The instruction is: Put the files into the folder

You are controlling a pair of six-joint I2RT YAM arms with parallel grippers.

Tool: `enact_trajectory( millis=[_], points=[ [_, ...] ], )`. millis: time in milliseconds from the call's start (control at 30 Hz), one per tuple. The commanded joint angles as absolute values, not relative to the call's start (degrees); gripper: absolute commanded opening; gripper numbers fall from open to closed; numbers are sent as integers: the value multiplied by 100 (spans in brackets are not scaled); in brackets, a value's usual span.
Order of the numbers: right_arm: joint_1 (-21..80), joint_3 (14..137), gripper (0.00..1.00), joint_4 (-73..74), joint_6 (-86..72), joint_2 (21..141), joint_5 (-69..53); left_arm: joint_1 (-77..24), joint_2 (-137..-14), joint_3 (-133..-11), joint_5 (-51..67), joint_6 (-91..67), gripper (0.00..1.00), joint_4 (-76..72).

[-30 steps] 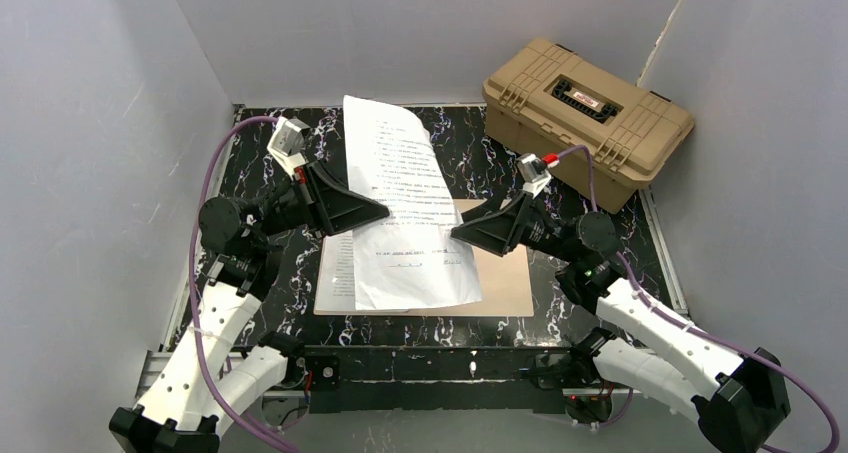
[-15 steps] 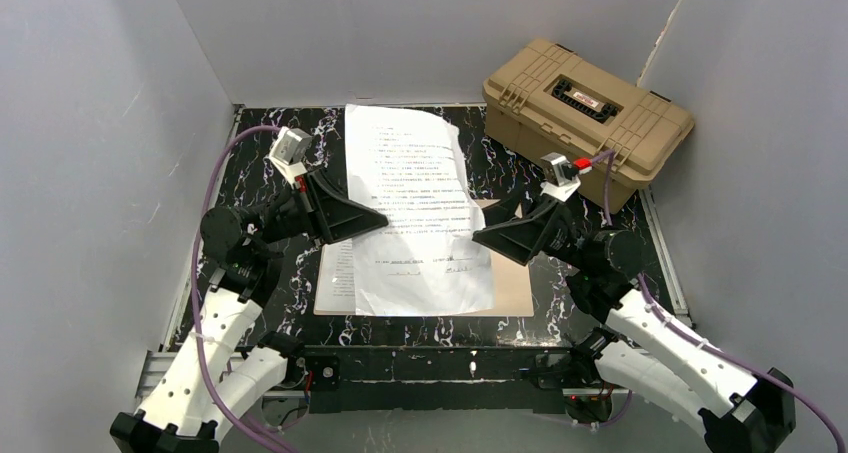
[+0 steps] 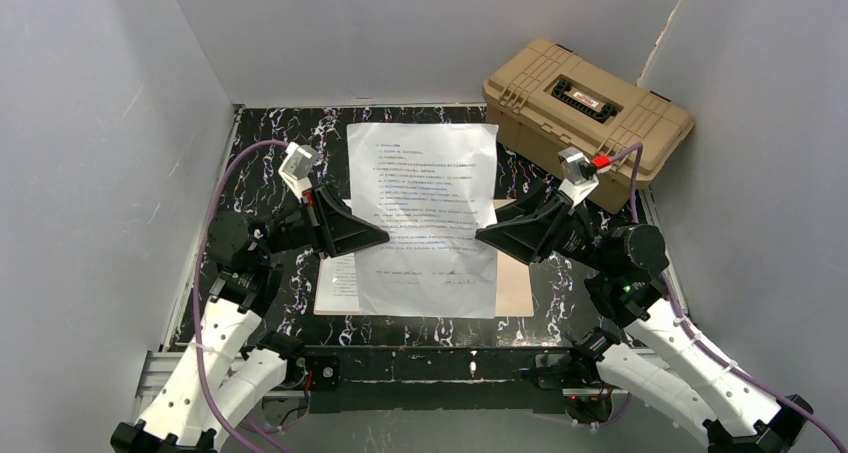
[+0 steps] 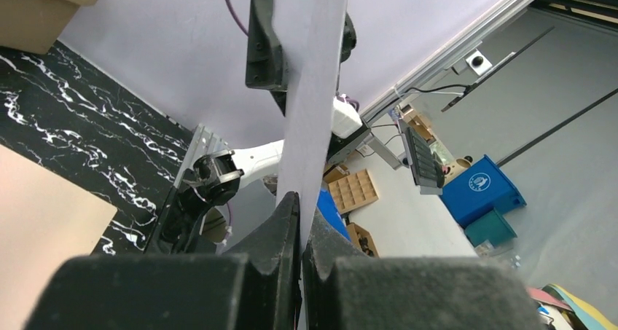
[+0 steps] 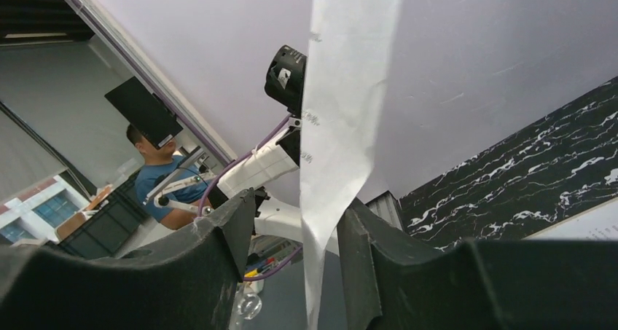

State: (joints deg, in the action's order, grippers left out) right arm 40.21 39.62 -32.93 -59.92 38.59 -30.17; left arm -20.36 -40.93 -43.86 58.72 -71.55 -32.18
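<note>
File sheet (image 3: pixel 425 213) spread above folder (image 3: pixel 515 283), one edge clamped by left gripper (image 3: pixel 383 235), right gripper (image 3: pixel 481 235) fingers apart astride the other; next, probably: pinch right, lower together

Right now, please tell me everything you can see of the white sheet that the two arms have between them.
The sheet is thin white paper printed with lines of small black text. It is spread almost flat with light creases, and it is raised above the folder and the black marbled table. The left gripper is shut on its left edge. Its right edge lies between the jaws of the right gripper, which stand apart, so that side is not clamped.
</note>
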Motion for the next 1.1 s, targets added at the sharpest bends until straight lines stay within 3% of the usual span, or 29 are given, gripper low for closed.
enact_trajectory(
  millis=[0, 700, 767, 867, 1067],
  points=[
    [4047, 4373, 51, -2961, -5647, 3929, -3167, -2031, -4042, -4325, 6015, -6779, 0, -2919],
    [4044, 5299, 26, -440, -3903, 4385, -3097, -2030, -4376, -4413, 5625, -6457, 0, -2566],
    [4046, 5365, 20, -235, -3748, 4415, -2993, -2034, -4415, -4452, 5638, -6452, 0, -2566],
    [4045, 5418, 1, -60, -3582, 4445, -2853, -2033, -4438, -4482, 5687, -6423, 0, -2561],
    [4044, 5396, 1, -202, -3534, 4458, -2808, -2032, -4543, -4440, 5783, -6340, 0, -2561]
  ],
)
